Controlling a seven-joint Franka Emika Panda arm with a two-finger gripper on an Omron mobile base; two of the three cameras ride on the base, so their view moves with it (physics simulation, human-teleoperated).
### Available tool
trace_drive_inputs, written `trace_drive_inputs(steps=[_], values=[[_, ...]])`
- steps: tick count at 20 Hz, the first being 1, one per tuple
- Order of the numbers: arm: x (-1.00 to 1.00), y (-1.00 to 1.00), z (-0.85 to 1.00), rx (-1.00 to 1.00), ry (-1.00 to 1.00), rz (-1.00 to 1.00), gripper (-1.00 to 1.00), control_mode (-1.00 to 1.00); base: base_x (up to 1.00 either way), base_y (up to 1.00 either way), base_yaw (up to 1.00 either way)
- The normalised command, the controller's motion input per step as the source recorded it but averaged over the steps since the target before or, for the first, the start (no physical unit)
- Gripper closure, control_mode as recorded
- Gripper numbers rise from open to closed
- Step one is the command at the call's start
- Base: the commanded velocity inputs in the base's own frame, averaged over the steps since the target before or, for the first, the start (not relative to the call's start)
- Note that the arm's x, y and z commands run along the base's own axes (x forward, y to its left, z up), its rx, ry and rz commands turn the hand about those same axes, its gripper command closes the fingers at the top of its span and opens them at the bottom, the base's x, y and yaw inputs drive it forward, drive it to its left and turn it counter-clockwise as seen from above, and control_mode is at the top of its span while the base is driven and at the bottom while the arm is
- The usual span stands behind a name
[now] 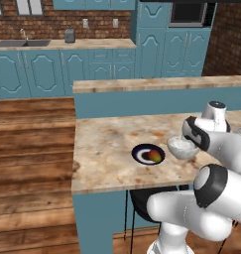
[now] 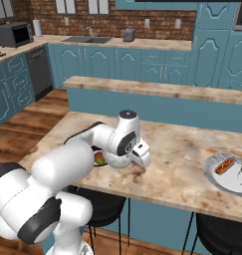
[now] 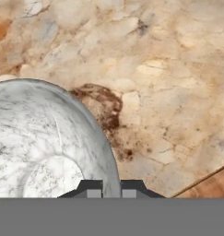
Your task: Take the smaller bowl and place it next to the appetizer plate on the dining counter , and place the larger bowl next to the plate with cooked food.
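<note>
Teal cabinets and a red brick wall stand behind a long island with a beige-orange marbled stone tabletop (image 1: 107, 149), a teal base and a raised ledge along its far side.

On that tabletop the small whitish-grey marbled round bowl (image 1: 182, 147) sits upright, mouth facing up; being round, it has no long axis to speak of. It lies just beside the small round dark plate with a white inner ring (image 1: 148, 154), which carries a red-orange-green food piece, the bowl on the plate's right in the left base view.

The pincer (image 3: 111, 188) is pinched narrow on the bowl's rim, one dark fingertip (image 3: 91, 189) inside the rim and the other outside it. That grip is plain in the hand view; in the left base view the white arm covers the fingers, and in the right base view the arm partly hides the bowl.

The right base view adds a round pale whitish plate (image 2: 227, 174) bearing a brownish elongated food piece, well apart from the dark plate toward the other end of the tabletop. Its food piece lies slantwise across the plate.
</note>
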Motion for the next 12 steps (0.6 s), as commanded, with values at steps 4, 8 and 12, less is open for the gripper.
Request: trace_drive_inputs(steps=[4,8,12], values=[[0.29,-0.26,-0.32,0.0,0.0,-0.03,1.0,-1.0,0.0,0.0,0.0],[0.32,-0.24,-0.27,0.0,0.0,-0.04,1.0,-1.0,0.0,0.0,0.0],[0.34,-0.05,-0.15,0.0,-0.04,-0.03,1.0,-1.0,0.0,0.0,0.0]])
